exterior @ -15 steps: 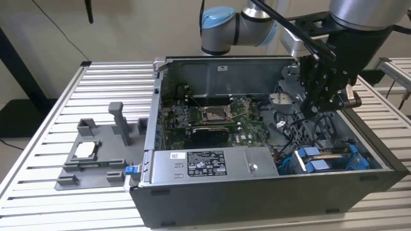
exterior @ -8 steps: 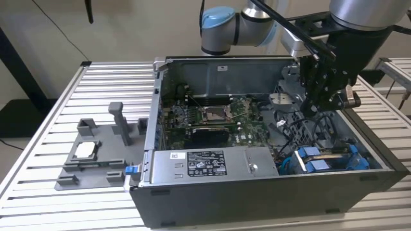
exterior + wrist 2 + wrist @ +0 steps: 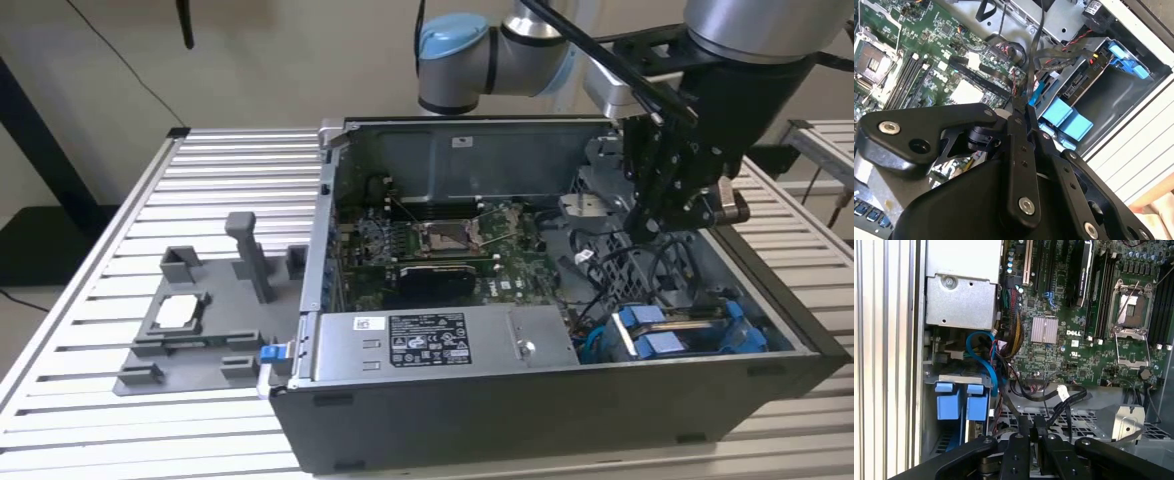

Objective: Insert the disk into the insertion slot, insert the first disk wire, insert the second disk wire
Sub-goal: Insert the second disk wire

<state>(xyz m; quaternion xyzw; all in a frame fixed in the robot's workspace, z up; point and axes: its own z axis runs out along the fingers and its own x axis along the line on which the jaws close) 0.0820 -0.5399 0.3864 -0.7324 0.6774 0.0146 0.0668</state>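
You have the gripper (image 3: 663, 222) inside the open computer case (image 3: 561, 395), hanging toward the exterior view's right, above a tangle of black cables (image 3: 627, 265); in both wrist views its fingers (image 3: 1021, 145) stand nearly closed with only a small gap between them, and a thin black cable (image 3: 1035, 47) runs right up to their tips, though you cannot tell whether it is pinched there. The disk (image 3: 681, 330), in its blue carrier, sits down in the insertion slot (image 3: 747, 345) at the case's near corner on the exterior view's right; its blue tabs (image 3: 961, 402) show in the first wrist view, just beside a curved blue cable (image 3: 985, 357). The green motherboard (image 3: 454, 245) lies on the case floor, left of the gripper; the grey power-supply box (image 3: 427, 345) runs along the near wall. Outside the case, on the slatted table (image 3: 160, 200), a grey fixture (image 3: 200, 320) stands at the exterior view's left, well apart from the arm.
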